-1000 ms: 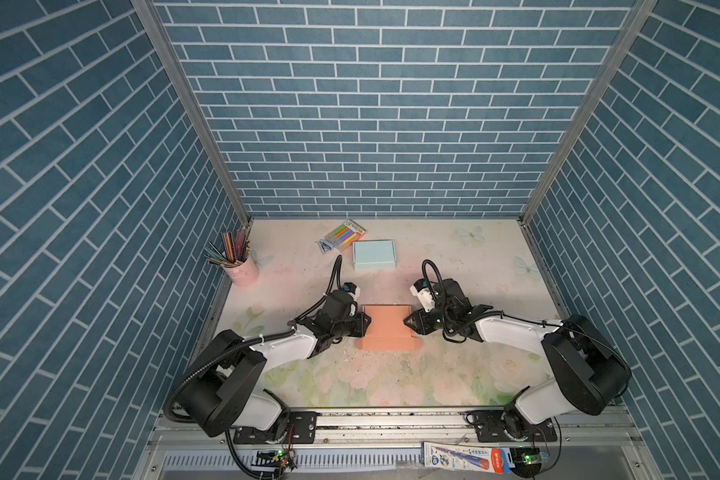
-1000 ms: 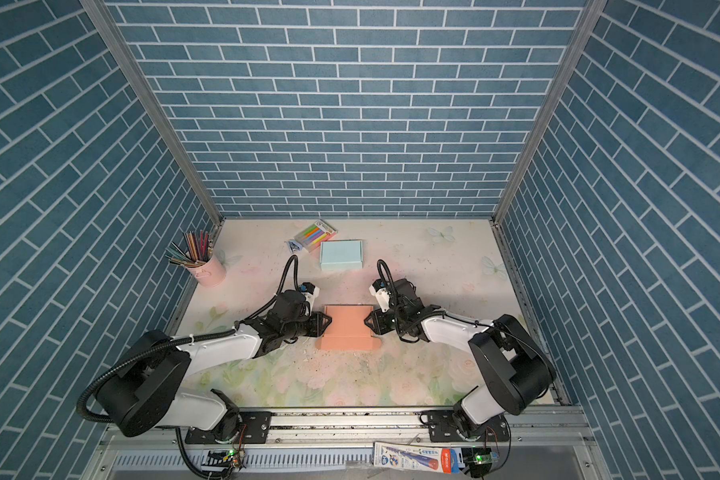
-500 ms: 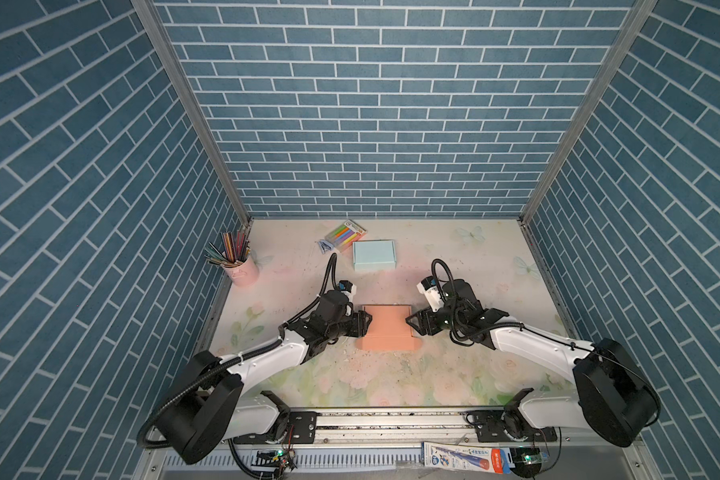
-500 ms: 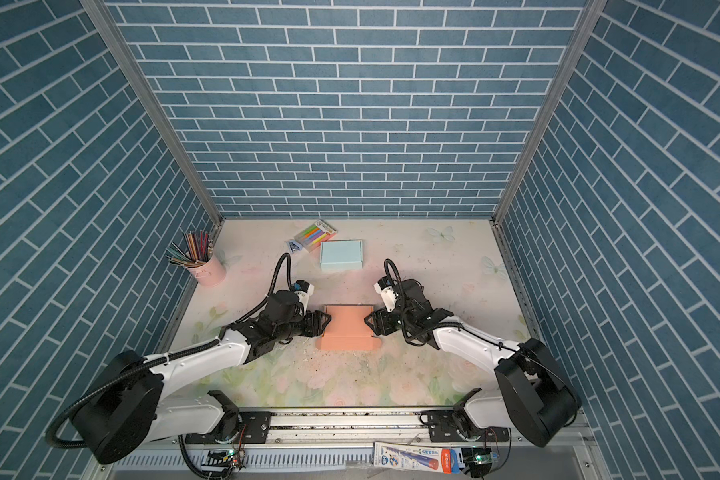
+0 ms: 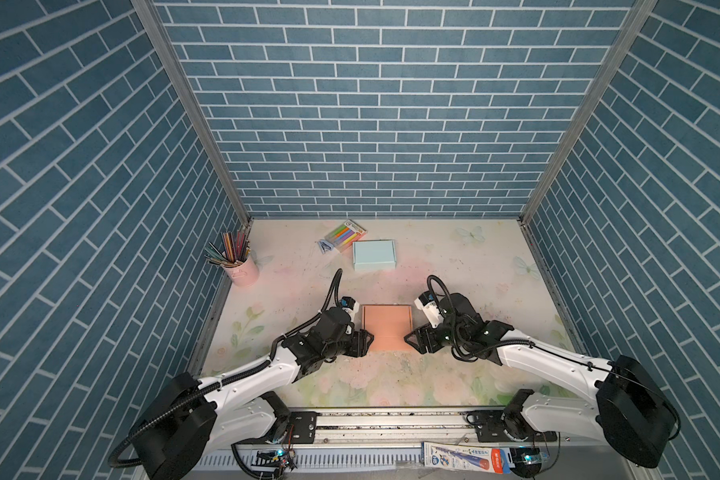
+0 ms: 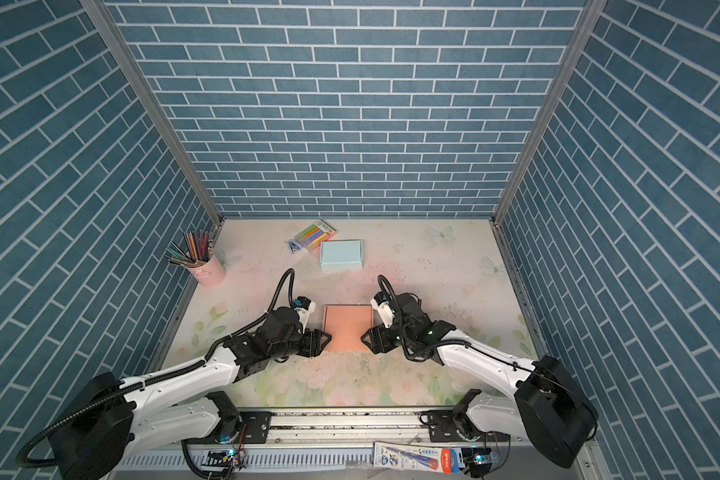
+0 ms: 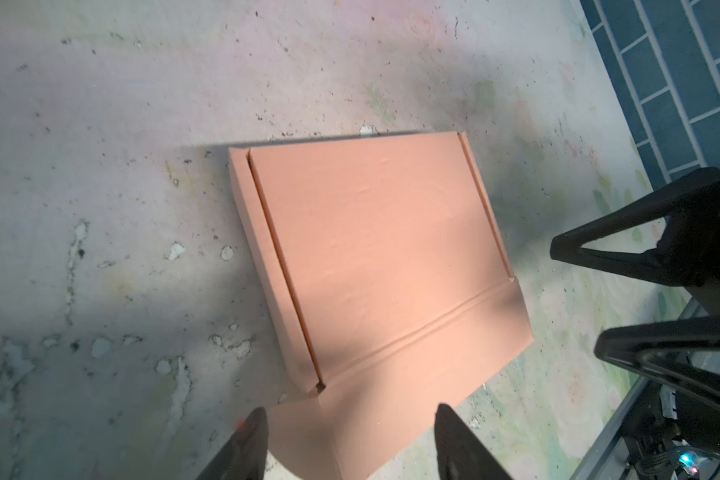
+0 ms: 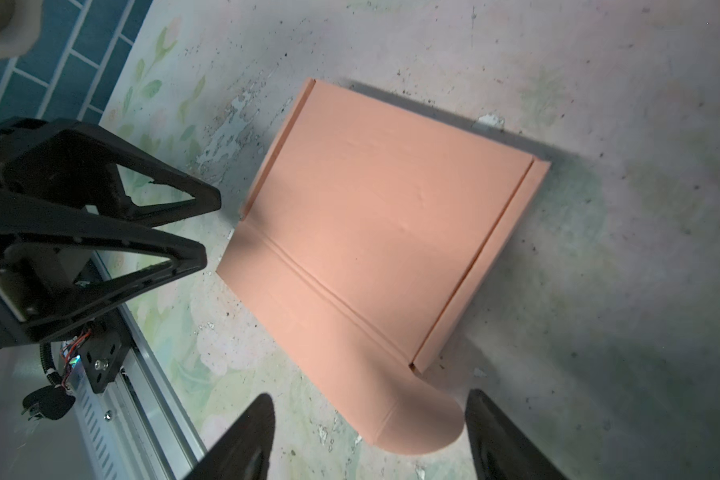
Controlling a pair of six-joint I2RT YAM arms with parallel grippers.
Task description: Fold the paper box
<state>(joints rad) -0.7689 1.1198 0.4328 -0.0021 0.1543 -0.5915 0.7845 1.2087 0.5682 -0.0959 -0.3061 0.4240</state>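
The salmon paper box [image 5: 387, 328] [image 6: 347, 328] lies flat mid-table, lid down, with its front flap stretched toward the near edge. My left gripper [image 5: 366, 343] [image 6: 327, 341] is open at the flap's left corner. In the left wrist view the box [image 7: 374, 257] has that corner lying loose between the left gripper's [image 7: 350, 415] spread fingers. My right gripper [image 5: 410, 338] [image 6: 365, 338] is open at the right corner. In the right wrist view the box [image 8: 383, 232] has its rounded tab between the right gripper's [image 8: 370, 399] fingers, not pinched.
Behind the salmon box sits a light blue box [image 5: 374, 254], with a pack of coloured markers [image 5: 345, 236] further back. A pink cup of pencils [image 5: 242, 270] stands at the back left. Brick walls close three sides; a metal rail [image 5: 391, 419] runs along the front.
Both grippers have opened at the box's near corners. Both arms have drawn back a little toward the near edge, while the box has stayed in place.
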